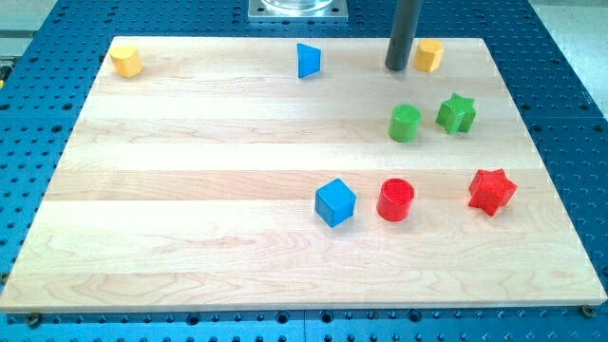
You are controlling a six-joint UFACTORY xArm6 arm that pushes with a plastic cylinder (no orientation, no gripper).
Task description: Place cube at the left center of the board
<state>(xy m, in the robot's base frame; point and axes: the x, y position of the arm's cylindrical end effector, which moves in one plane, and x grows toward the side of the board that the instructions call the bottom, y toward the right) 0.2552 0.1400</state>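
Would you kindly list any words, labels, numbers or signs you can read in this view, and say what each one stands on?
None: no text, number or sign shows anywhere.
The wooden board is bare wood grain.
The blue cube and the other blocks have plain faces.
My tip and the blue perforated table are unmarked too.

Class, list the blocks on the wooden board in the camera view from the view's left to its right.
Yellow block → blue wedge → blue cube → red cylinder → green cylinder → second yellow block → green star → red star.
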